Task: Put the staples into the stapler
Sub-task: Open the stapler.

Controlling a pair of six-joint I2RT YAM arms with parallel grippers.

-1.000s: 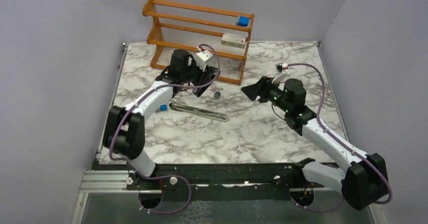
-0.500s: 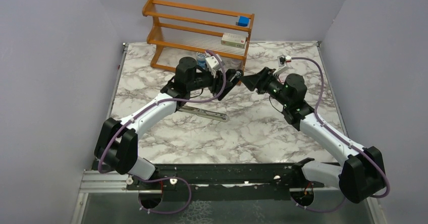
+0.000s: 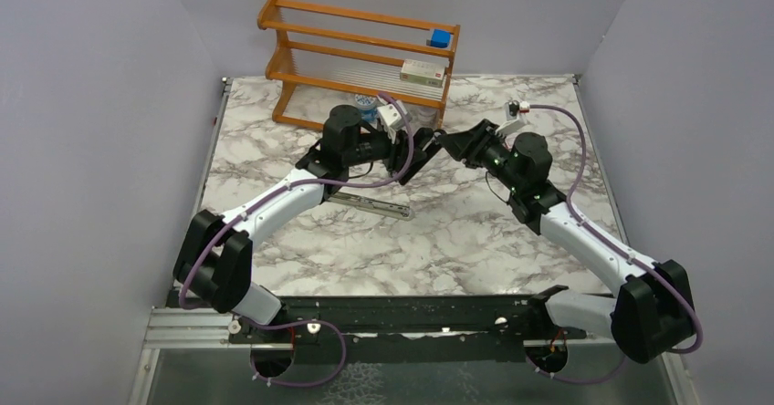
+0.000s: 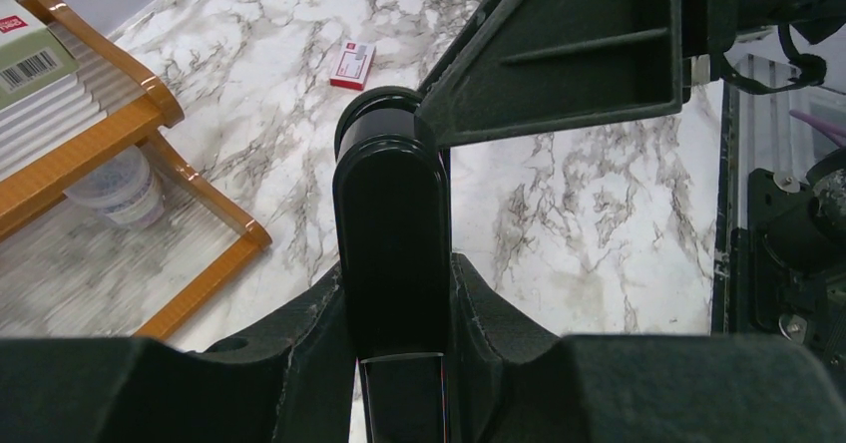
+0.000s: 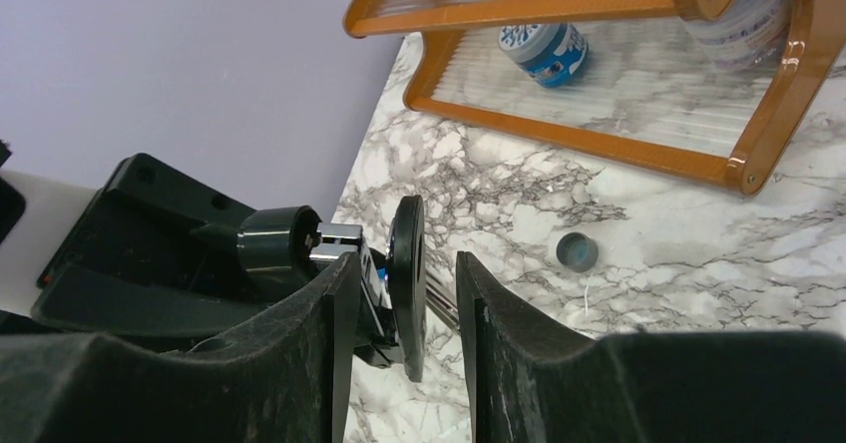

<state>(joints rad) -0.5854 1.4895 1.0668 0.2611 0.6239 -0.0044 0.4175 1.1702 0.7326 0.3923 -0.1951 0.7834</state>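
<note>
Marble tabletop point(image 3: 475, 241) bears the stapler point(image 3: 374, 207) lying left-right; left hand point(image 4: 396, 273) clamps a black bar point(image 4: 389, 214), right hand point(image 5: 402, 260) spread around it.

The table point(image 3: 475, 241) was white marble with grey veins. The rack point(image 3: 358, 58) at upper centre was orange-brown and held a blue block point(image 3: 440, 37). The stapler point(image 4: 391, 223) was silver, and the small box point(image 4: 352, 64) red and white.

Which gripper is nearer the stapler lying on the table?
Left. The left gripper, clamping a black piece, hangs just beyond the right end of the stapler; the right gripper faces it from farther right.
</note>
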